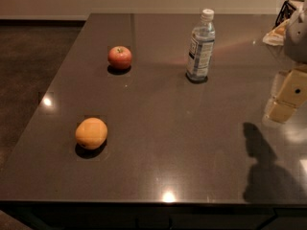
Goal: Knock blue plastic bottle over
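A small clear bluish plastic bottle stands upright toward the far side of a dark glossy desk, well in from every edge. The cream gripper hangs at the right edge (open or closed, I cannot tell), with open desk between it and the bottle. A round red apple sits well to the bottle's left.

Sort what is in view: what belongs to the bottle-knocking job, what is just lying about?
Job: upright clear bluish plastic bottle with white cap; robot gripper, at the picture's right edge, apart from it.
Lying about: round red apple; round orange fruit, both on the dark table.
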`<state>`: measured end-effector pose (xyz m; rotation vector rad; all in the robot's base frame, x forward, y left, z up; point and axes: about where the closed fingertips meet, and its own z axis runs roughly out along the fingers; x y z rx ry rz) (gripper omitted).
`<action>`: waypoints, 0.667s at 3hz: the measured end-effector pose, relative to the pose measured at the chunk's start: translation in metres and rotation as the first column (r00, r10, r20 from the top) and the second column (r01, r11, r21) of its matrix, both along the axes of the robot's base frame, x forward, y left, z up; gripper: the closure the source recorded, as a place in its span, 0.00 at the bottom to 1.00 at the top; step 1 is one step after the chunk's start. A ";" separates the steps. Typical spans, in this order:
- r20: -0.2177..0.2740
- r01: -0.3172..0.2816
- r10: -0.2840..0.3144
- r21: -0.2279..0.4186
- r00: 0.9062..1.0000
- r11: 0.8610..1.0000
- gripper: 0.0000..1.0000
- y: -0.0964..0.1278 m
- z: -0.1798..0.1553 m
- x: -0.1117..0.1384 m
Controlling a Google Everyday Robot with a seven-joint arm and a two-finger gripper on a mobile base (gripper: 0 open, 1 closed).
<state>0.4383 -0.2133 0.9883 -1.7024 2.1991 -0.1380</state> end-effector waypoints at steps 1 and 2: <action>0.000 0.000 0.000 0.000 1.000 1.000 0.00 0.000 0.000 0.000; 0.025 0.066 -0.067 0.047 0.997 0.997 0.00 -0.003 -0.001 0.024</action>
